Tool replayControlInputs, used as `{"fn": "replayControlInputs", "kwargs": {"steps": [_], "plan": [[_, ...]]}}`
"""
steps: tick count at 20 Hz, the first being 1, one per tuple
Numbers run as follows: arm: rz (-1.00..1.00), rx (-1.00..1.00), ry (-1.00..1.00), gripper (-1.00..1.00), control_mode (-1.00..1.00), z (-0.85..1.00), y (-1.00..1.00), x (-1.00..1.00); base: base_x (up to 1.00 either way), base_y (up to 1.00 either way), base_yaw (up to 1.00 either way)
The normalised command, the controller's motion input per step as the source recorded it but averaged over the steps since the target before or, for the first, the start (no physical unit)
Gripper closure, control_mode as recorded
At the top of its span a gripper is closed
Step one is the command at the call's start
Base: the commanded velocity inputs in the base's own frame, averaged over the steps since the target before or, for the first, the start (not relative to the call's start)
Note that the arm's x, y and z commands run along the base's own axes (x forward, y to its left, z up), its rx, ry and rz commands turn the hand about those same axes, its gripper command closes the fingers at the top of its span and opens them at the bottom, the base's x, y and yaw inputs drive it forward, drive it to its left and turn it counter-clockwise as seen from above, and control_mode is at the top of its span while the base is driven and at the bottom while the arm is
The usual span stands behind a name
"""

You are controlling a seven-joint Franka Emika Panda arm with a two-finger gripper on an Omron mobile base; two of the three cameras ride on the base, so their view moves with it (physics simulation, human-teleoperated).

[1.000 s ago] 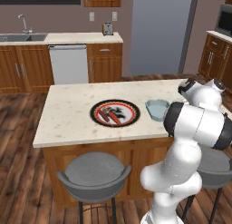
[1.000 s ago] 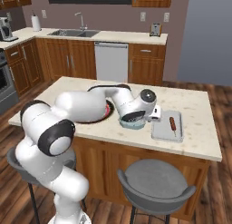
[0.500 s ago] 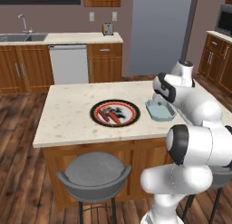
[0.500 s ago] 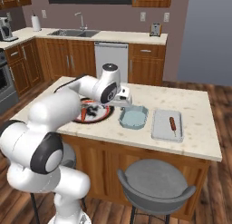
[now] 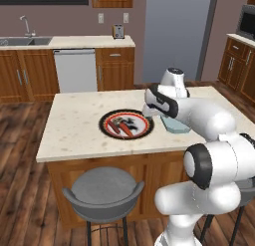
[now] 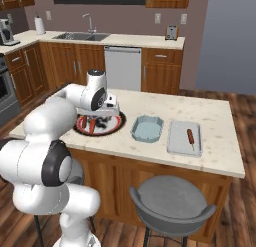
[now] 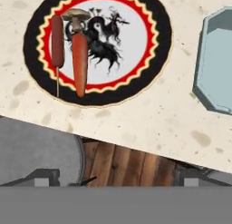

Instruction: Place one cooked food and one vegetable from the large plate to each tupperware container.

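Item one, the large plate (image 7: 97,48): black rim, red ring, white centre with a dark figure. It sits on the island counter (image 5: 74,128), toward my left of the two tubs, and I count three foods on it in the hand view. A corn dog on a stick (image 7: 57,44) lies at the plate's outer side, a carrot (image 7: 79,62) lies just beside and parallel to it, and a mushroom (image 7: 76,15) rests at the carrot's top end, touching or nearly so.

Item two, the near tupperware container (image 6: 147,128): pale blue-grey, just beside the plate. I judge it empty; its floor looks bare in the right base view.

Item three, the far tupperware container (image 6: 184,137): next along, beside the first. It holds one corn dog (image 6: 190,136). I see no vegetable in it.

Item four, the gripper (image 6: 103,114): over the plate's near edge, with the jaws spread wide and nothing between them.

Tally, as I judge it: one cooked food of two is delivered and no vegetables. Outstanding are a vegetable for the far tub, then a cooked food and a vegetable for the near one. The plate's three pieces match that count. I cannot tell which piece I am lined up on.

Surroundings: a grey stool (image 5: 103,187) stands below the counter's near edge, over the wood floor (image 5: 22,190).
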Motion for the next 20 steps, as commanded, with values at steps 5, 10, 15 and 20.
{"fn": "replayControlInputs", "kwargs": {"steps": [5,10,15,20], "plan": [[0.11,0.07,0.14,-1.00,-1.00,-0.18,0.74,0.29,0.00,0.00,0.00],[0.00,0.00,0.01,-1.00,-1.00,-0.36,0.36,0.33,0.00,0.00,0.00],[0.00,-0.03,0.00,-1.00,-1.00,-0.37,0.25,0.51,0.00,0.00,0.00],[0.00,-0.01,0.00,-1.00,-1.00,-0.37,0.15,0.52,0.00,0.00,0.00]]}}
